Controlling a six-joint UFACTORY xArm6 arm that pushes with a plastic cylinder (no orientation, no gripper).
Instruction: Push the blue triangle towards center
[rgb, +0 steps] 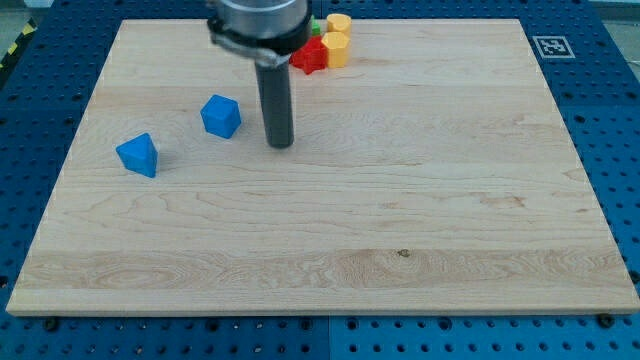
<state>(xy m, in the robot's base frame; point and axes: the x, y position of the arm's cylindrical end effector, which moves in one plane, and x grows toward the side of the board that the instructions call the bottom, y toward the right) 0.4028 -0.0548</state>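
Note:
A blue triangle block (138, 155) lies on the wooden board (400, 220) at the view's left. A second blue block (221, 116), roughly cube-shaped, sits up and to the right of it. My tip (281, 144) rests on the board just right of the blue cube, a small gap between them, and well to the right of the blue triangle.
At the view's top, behind the rod, a cluster of blocks: a red one (309, 56), two yellow ones (337, 24) (336, 48) and a green one (316, 27) partly hidden. A marker tag (550, 46) lies off the board's top right corner.

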